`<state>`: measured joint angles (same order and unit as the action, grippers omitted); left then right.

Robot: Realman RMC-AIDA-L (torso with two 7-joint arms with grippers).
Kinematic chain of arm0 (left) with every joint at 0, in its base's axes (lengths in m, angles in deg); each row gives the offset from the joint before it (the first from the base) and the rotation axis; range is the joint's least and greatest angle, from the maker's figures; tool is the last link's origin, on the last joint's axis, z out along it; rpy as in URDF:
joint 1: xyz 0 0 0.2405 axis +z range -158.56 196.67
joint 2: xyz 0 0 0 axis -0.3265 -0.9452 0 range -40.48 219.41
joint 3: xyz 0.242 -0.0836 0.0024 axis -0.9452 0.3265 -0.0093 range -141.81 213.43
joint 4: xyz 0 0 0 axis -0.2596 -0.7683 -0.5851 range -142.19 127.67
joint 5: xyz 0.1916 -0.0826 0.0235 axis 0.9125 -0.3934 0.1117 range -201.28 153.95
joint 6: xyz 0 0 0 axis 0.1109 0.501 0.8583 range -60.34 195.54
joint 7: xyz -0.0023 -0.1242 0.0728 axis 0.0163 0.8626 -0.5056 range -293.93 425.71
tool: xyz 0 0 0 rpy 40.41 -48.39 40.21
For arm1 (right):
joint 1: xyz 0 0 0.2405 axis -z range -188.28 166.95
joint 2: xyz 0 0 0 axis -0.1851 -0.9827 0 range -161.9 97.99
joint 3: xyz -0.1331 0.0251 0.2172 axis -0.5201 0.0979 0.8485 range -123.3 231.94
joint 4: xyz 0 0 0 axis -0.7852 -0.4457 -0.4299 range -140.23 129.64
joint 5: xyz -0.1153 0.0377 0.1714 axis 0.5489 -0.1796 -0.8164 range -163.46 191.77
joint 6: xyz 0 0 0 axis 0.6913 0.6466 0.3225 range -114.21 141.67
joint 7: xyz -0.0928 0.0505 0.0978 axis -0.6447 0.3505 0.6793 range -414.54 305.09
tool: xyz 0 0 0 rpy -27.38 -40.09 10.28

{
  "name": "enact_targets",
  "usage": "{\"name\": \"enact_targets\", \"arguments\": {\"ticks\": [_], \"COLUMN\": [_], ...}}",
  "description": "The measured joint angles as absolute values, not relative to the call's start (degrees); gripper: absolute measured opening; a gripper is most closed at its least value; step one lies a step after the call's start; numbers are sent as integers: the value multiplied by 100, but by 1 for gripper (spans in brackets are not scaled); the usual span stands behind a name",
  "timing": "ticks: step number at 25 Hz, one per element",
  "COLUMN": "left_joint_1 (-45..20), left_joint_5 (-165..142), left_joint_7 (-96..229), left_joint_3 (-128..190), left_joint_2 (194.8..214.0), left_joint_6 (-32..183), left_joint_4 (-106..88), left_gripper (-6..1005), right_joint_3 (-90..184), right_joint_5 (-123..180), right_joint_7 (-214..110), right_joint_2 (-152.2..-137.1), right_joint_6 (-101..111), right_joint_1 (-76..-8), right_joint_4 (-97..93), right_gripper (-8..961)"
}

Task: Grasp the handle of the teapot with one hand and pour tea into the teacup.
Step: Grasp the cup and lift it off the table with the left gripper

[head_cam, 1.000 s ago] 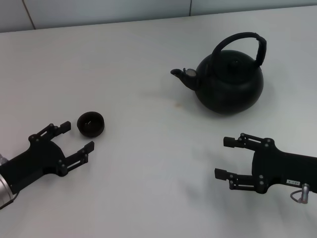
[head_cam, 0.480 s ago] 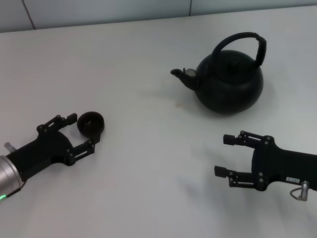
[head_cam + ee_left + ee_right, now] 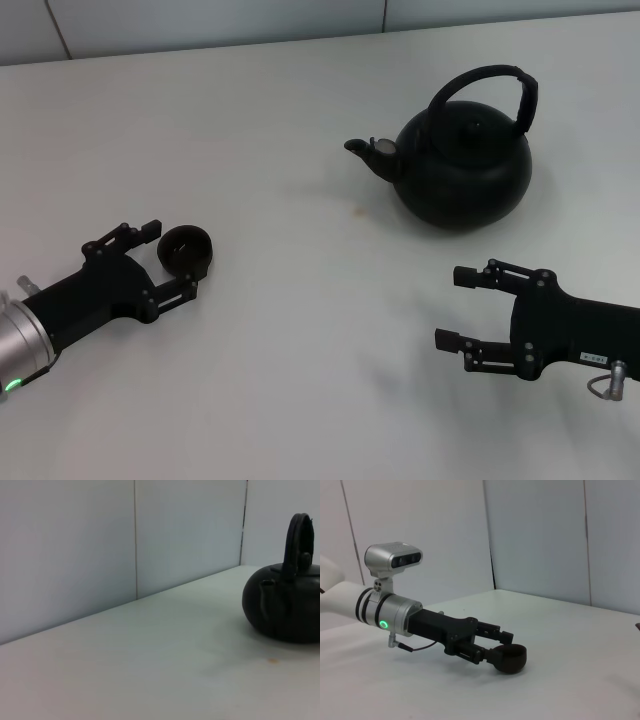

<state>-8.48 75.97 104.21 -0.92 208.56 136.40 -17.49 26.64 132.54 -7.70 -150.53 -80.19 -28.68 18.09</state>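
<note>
The matte-black teapot (image 3: pixel 465 170) stands at the back right, spout (image 3: pixel 366 150) toward the left, arched handle (image 3: pixel 492 78) upright. It also shows in the left wrist view (image 3: pixel 287 605). The tiny dark teacup (image 3: pixel 187 250) sits at the left. My left gripper (image 3: pixel 170 260) is open, one finger on each side of the cup's near side. I cannot tell if they touch it. The right wrist view shows this gripper (image 3: pixel 501 644) at the cup (image 3: pixel 510 658). My right gripper (image 3: pixel 453 308) is open and empty, low at the front right, well short of the teapot.
The white table (image 3: pixel 300 330) carries only the teapot and cup. A small brownish stain (image 3: pixel 352 211) lies left of the teapot. Grey wall panels (image 3: pixel 125 540) rise behind the table's far edge.
My left gripper has moved forward and to the right, from short of the teacup to having its open fingers on either side of it. The right gripper, teapot and cup have barely moved.
</note>
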Motion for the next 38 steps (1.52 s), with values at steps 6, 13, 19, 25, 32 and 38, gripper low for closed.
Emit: {"name": "enact_targets", "arguments": {"ticks": [6, 13, 19, 25, 32, 38], "left_joint_1": [-897, -1008, -1068, -1090, -1100, -1101], "left_joint_5": [7565, 7564, 7564, 7553, 7539, 7535], "left_joint_7": [10421, 10307, 10231, 10211, 10210, 10210], "left_joint_3": [-95, -113, -98, -94, -92, -113], "left_joint_2": [20856, 20856, 20856, 20856, 20856, 20856], "left_joint_6": [13582, 13420, 13340, 13317, 13317, 13318], "left_joint_4": [-1704, -1552, -1470, -1464, -1464, -1465], "left_gripper": [744, 732, 723, 713, 702, 692], "right_joint_3": [2664, 2664, 2663, 2673, 2682, 2681], "right_joint_5": [13253, 13254, 13254, 13254, 13254, 13254], "right_joint_7": [-770, -770, -770, -770, -770, -770], "right_joint_2": [-15051, -15051, -15046, -15043, -15043, -15043], "right_joint_6": [-8024, -8029, -8031, -8031, -8031, -8031], "right_joint_1": [-2868, -2876, -2877, -2877, -2877, -2873], "right_joint_4": [1808, 1808, 1808, 1808, 1808, 1808], "right_gripper": [808, 809, 809, 808, 808, 809]}}
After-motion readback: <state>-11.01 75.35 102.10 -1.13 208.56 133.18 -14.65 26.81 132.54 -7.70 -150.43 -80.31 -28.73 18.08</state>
